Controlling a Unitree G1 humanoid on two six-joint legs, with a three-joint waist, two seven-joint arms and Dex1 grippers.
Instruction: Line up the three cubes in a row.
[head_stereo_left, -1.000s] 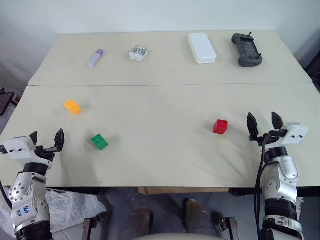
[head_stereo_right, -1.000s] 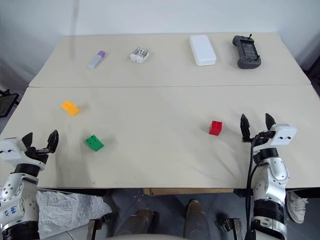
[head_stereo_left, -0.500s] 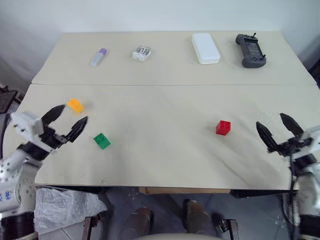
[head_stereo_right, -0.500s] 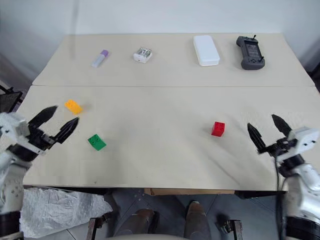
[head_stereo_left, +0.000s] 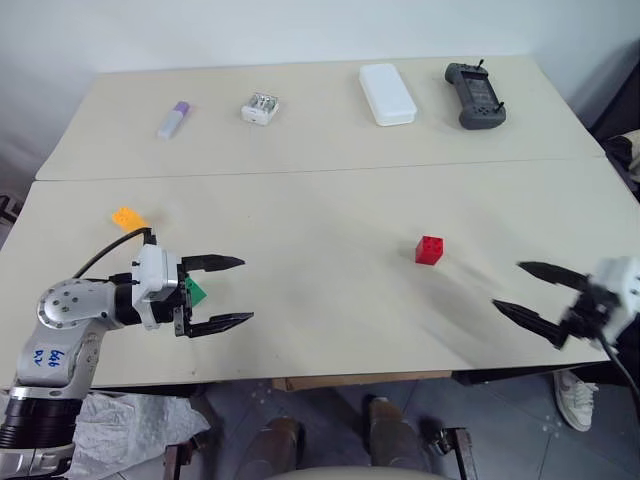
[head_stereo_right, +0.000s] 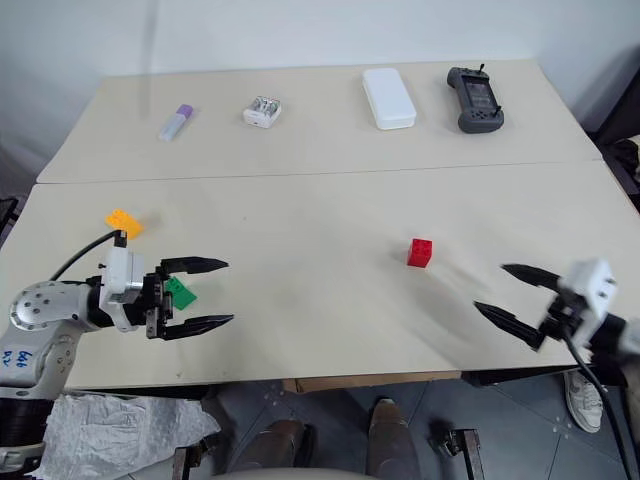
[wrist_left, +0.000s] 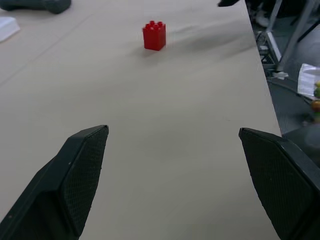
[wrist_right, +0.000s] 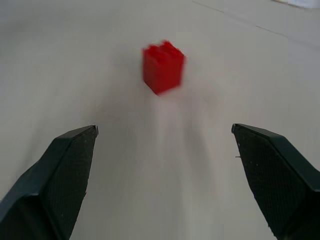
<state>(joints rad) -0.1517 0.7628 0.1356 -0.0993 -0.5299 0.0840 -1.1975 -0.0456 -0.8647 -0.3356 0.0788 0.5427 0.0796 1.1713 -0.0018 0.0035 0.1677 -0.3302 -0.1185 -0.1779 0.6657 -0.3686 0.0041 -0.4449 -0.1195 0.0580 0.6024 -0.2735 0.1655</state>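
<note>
Reaching inward over the table (head_stereo_left: 330, 215), both grippers gape empty: the left gripper (head_stereo_right: 200, 295) hangs over the green cube (head_stereo_right: 181, 292), the right gripper (head_stereo_right: 512, 297) faces the red cube (head_stereo_right: 420, 252), likely to gather them. The orange-yellow cube (head_stereo_right: 123, 222) sits far left.

It looks like a robotics lab or test room, not a home. Two plain beige tables (head_stereo_left: 330, 205) stand pushed together against a bare white wall (head_stereo_left: 250, 30). Along the far side lie a dark handheld controller (head_stereo_left: 476, 96), a flat white case (head_stereo_left: 387, 94) and a small white-grey device (head_stereo_left: 260, 108). Under the near edge there seems to be crumpled plastic sheeting (head_stereo_left: 125, 425).
</note>
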